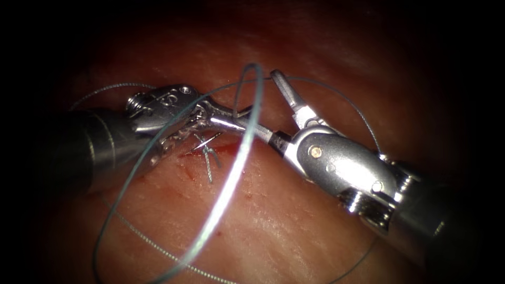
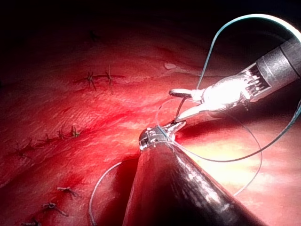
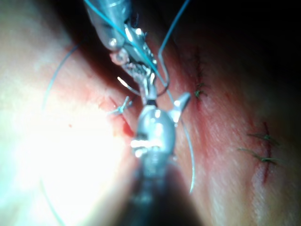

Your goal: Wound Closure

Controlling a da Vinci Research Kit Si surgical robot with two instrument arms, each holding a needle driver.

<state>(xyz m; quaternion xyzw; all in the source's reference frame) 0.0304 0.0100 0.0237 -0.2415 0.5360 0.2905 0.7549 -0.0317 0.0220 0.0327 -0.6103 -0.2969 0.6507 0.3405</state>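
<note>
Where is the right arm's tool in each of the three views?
Endoscope view: the right arm's tool comes in from the right, jaws open, holding nothing.
Left wrist view: the tool faces the camera, jaws open.
Right wrist view: the tool sits at its own shaft's end.
Shared landmark: the left arm's tool, close against it.

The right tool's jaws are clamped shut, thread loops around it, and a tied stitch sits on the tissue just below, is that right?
Not quite: the right tool has its jaws wide open, not shut, as the left wrist view shows. The rest holds: thread loops around it, and a tied stitch sits on the tissue just below.
</note>
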